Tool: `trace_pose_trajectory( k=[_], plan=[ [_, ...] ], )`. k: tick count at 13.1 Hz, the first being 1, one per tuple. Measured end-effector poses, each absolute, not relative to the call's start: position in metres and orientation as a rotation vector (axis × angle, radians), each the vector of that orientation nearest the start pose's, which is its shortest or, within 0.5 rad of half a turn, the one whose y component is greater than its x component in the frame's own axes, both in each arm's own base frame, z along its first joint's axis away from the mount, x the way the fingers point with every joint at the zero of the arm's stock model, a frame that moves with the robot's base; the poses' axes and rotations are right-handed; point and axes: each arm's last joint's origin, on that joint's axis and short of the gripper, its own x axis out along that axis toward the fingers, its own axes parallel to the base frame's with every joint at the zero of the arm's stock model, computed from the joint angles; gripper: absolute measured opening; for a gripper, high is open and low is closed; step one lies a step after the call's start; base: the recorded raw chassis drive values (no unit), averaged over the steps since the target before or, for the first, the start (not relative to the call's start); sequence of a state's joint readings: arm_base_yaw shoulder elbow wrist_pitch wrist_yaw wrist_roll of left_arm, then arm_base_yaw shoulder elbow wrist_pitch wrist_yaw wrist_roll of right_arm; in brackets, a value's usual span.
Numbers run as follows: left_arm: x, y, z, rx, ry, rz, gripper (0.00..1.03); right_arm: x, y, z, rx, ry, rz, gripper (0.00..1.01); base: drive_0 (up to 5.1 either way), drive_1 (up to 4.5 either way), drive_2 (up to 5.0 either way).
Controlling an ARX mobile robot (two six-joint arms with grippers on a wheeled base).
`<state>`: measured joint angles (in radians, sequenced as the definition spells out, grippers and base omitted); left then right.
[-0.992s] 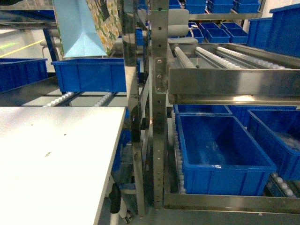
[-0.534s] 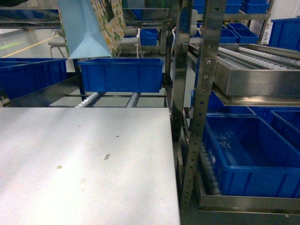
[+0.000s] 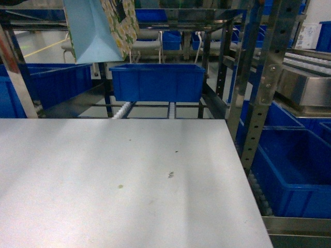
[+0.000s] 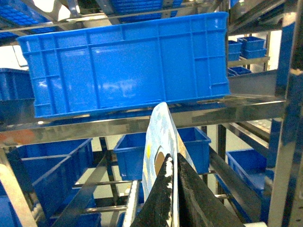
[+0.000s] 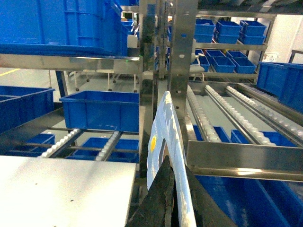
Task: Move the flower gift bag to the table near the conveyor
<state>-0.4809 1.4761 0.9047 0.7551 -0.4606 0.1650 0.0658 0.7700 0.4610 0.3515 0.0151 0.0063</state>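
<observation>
The flower gift bag point(image 3: 95, 31) hangs at the top left of the head view, with a pale blue side and a floral front, above the table's far edge. The table point(image 3: 103, 181) is a plain white-grey top filling the lower part of that view. My left gripper point(image 4: 173, 155) is shut on a pale floral edge of the bag point(image 4: 158, 137). My right gripper point(image 5: 173, 160) is shut on another strip of the bag point(image 5: 165, 118). Neither gripper shows in the head view. The conveyor point(image 5: 236, 109) stands right of the table point(image 5: 57, 189).
A blue bin point(image 3: 158, 81) sits on roller lanes just behind the table. A steel upright point(image 3: 261, 88) stands at the table's right edge, with more blue bins point(image 3: 295, 175) low beyond it. A large blue bin point(image 4: 128, 61) rests on a rail ahead of the left wrist.
The head view has swung left: the table now fills most of the frame and the steel upright and rack have slid to the right. The bag stays hanging at the top left.
</observation>
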Motion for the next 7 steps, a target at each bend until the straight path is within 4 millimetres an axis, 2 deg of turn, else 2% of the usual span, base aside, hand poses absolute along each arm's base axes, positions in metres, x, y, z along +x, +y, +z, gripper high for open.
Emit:
trace_pose_trajectory(
  k=[7],
  plan=[
    [0.2947, -0.1392, 0.3011, 0.083, -0.162, -0.007, 0.02, 0.1784, 0.0113, 0.2737, 0.008, -0.039, 0.051, 0.02, -4.9, 2.43, 2.4]
  ],
)
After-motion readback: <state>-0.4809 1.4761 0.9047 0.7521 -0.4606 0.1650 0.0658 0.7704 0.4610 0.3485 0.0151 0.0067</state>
